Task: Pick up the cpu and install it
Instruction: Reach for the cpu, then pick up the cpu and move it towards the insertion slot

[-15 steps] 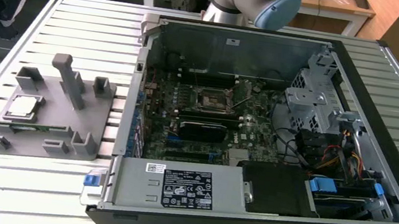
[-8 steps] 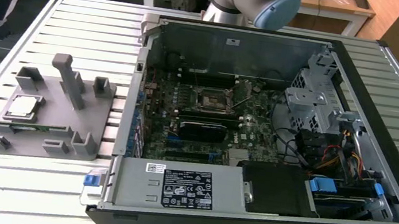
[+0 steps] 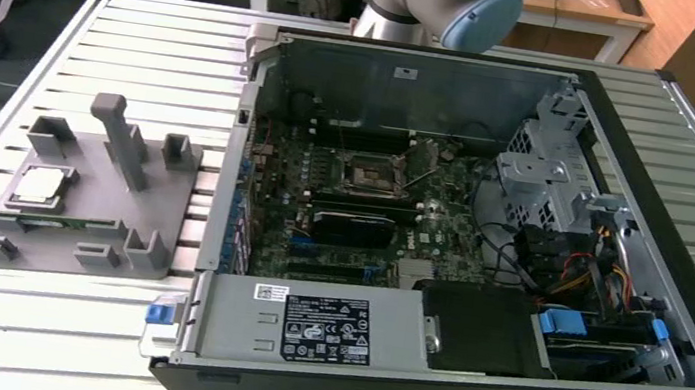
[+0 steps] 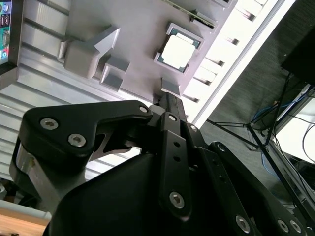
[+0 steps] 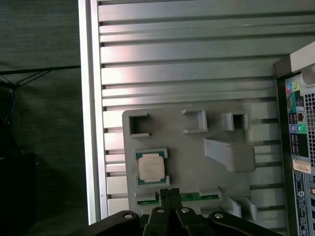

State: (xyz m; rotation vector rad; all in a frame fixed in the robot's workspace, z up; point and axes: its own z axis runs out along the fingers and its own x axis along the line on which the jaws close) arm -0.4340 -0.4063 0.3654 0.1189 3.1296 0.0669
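The cpu (image 3: 42,183) is seen lying flat, silver lid up, in a shallow square recess of the grey holder (image 3: 115,225). This is at the exterior view's left, about mid-height, on the slatted desk (image 3: 155,28) and well apart from the open computer case (image 3: 653,326). In the first wrist view the end effector (image 5: 168,192) is poised over the holder's edge, its fingers brought together with nothing between them. The cpu is not touched.

The chip is judged light, stiff and thin, and its smooth metal top is likely to be slippery. The underside contacts and the thin green rim are judged fragile, so only gentle pressure would be tolerated.

Hold is best taken across two opposite edges, where the recess frame appears to leave gaps, with the chip kept level. The black socket (image 3: 374,175) is seen on the board inside the case, in the upper middle of the exterior view.
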